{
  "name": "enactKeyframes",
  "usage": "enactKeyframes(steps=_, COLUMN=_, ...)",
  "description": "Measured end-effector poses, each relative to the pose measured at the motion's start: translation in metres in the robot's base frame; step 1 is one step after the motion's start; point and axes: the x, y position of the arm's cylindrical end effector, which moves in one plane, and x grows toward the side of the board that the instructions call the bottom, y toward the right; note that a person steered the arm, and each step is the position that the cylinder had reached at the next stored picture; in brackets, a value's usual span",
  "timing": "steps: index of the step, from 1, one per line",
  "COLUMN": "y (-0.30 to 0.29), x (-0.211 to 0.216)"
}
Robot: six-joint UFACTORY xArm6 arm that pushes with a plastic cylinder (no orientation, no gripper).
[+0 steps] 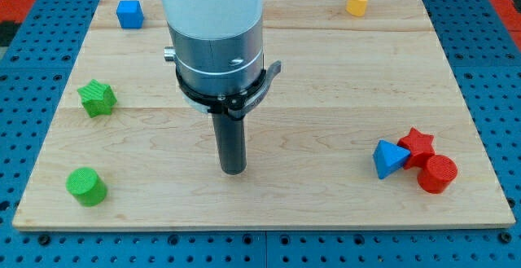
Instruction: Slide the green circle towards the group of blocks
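The green circle (86,186) lies near the board's bottom left corner. A group of three blocks sits at the bottom right: a blue triangle (389,159), a red star (418,144) and a red circle (437,173), all touching or nearly touching. My tip (234,170) rests on the board near the middle bottom, well to the right of the green circle and to the left of the group, touching no block.
A green star (97,98) lies at the left edge. A blue cube (129,13) sits at the top left. A yellow block (356,1) sits at the top right. The wooden board (326,72) lies on a blue perforated table.
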Motion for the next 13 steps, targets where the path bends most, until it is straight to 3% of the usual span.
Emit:
enactKeyframes(steps=2, y=0.024, x=0.007)
enactKeyframes(steps=3, y=-0.004, x=0.051)
enactKeyframes(steps=4, y=-0.051, x=0.077)
enactKeyframes(steps=6, y=-0.202, x=0.075)
enactKeyframes(steps=8, y=-0.176, x=0.050)
enactKeyframes(steps=9, y=-0.236, x=0.046)
enactKeyframes(steps=10, y=-0.235, x=0.043)
enactKeyframes(steps=11, y=-0.184, x=0.036)
enactKeyframes(steps=13, y=-0.193, x=-0.011)
